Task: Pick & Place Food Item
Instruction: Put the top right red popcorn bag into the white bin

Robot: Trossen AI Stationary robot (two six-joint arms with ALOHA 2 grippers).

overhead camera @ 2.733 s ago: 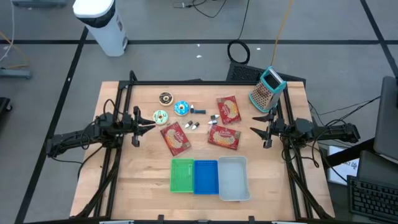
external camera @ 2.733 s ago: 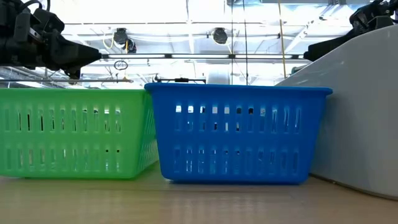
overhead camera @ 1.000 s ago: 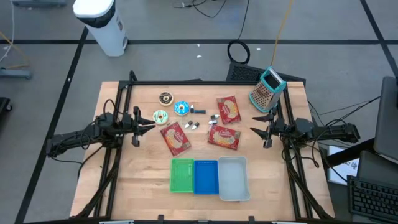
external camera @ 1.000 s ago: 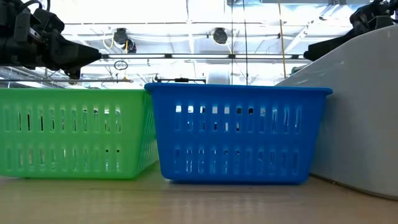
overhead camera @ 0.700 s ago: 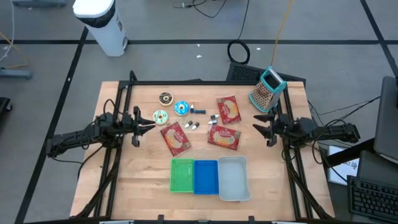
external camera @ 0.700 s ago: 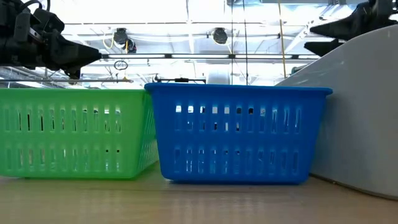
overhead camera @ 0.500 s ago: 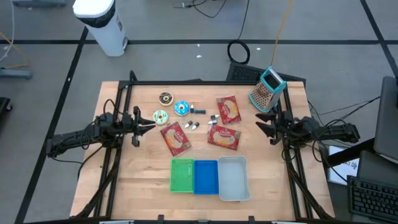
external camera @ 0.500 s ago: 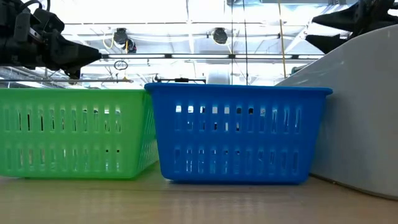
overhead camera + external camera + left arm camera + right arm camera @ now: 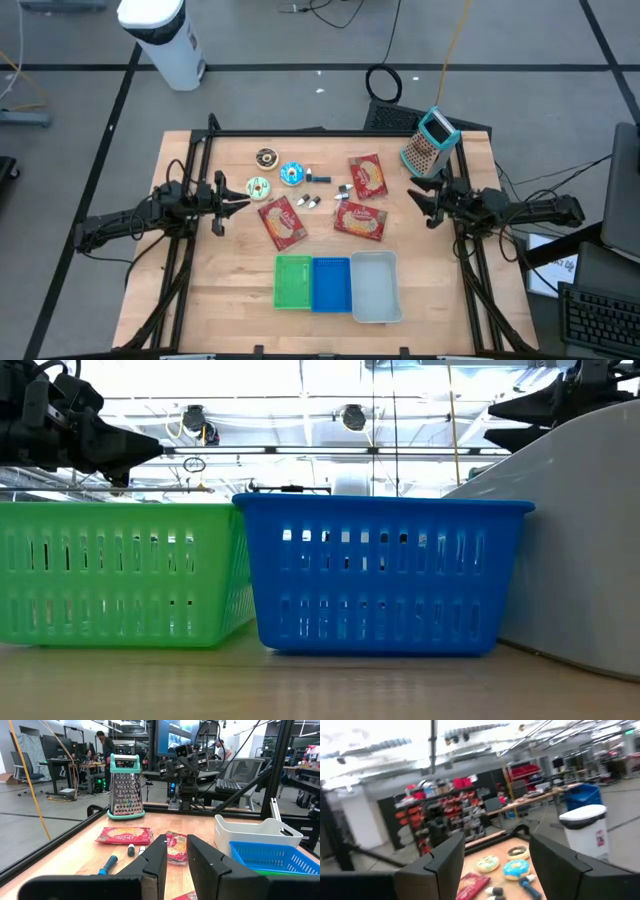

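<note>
At the table's right edge, right gripper [image 9: 424, 198] apparently gapes, empty.

Three donuts [image 9: 265, 157], three red packets [image 9: 282, 222], three baskets [image 9: 294, 282], one grater [image 9: 429, 143].

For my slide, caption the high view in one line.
Both arms wait at the table edges, donuts and snack packets laid out behind green, blue and white bins.

We see three bins [image 9: 338, 285] side by side at the table's [image 9: 220, 280] near edge. Behind them lie three snack packs [image 9: 283, 222], with three donuts [image 9: 259, 187] farther back on the left (a grater [image 9: 429, 143] stands at the far right corner).
</note>
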